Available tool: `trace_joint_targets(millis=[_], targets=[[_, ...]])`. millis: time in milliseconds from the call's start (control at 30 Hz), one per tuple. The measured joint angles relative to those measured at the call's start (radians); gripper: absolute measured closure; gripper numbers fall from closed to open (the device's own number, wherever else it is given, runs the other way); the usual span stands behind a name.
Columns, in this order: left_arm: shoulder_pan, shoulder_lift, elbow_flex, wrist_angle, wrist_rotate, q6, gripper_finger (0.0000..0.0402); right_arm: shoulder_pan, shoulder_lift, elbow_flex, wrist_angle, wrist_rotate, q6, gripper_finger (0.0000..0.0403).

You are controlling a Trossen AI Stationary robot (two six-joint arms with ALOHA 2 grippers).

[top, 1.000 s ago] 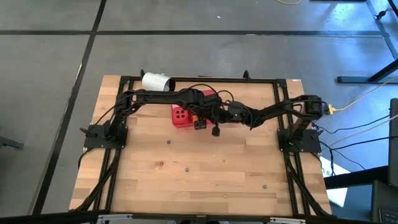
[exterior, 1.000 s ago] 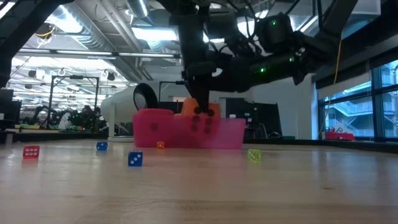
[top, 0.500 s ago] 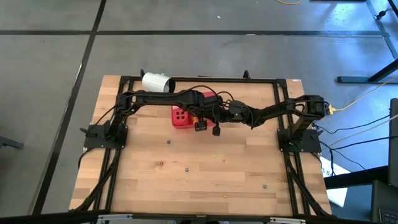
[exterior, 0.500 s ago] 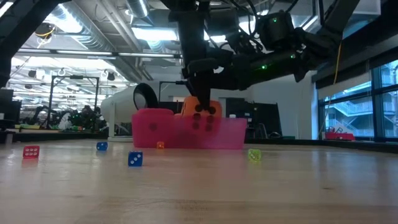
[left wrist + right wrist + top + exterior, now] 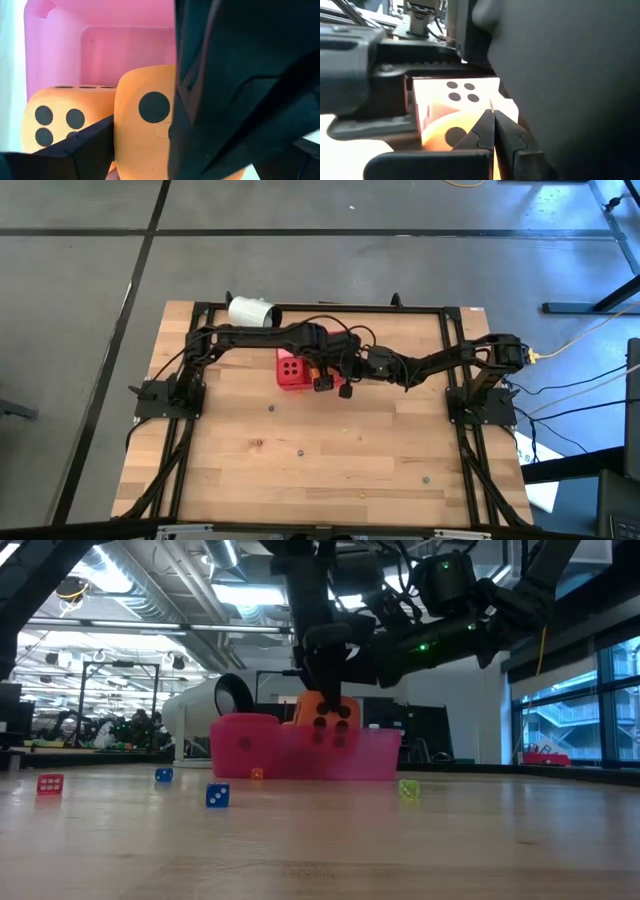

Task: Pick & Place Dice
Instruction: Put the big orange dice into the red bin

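Observation:
My left gripper stands over the red tray and is shut on an orange die. In the low view this die pokes above the pink-looking tray wall. A second orange die sits beside it in the tray. In the high view a red pipped face also shows in the tray. My right gripper, shut and empty, hovers close beside the left gripper, at the tray's right side. The white cup lies on its side behind the tray. My left gripper pinches the orange die between its two fingers, one on each of two opposite side faces; the face with one pip looks toward the wrist camera. The fingers come from above, pointing down. The die's lower half is behind the tray wall; whether it rests on the tray floor cannot be told.
Several tiny dice lie on the wooden table in front of the tray: a red one, two blue ones, a small orange one and a yellow-green one. The two arms nearly meet above the tray.
My left gripper has risen a little, staying shut on the orange die. The die now stands higher in the tray, with more of it above the tray wall, and has shifted slightly toward the table's right.

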Motion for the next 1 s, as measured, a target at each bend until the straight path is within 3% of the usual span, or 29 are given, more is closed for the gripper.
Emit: trace_joint_targets(millis=[500, 1000], targets=[[0.026, 0.002, -0.001, -0.008, 0.02, 0.054, 0.0024, 0.034, -0.002, 0.003, -0.002, 0.024, -0.081, 0.0403], [0.047, 0.001, -0.001, -0.02, 0.012, 0.051, 0.0024, 0.066, -0.042, 0.004, -0.034, 0.174, -0.131, 0.0403]])
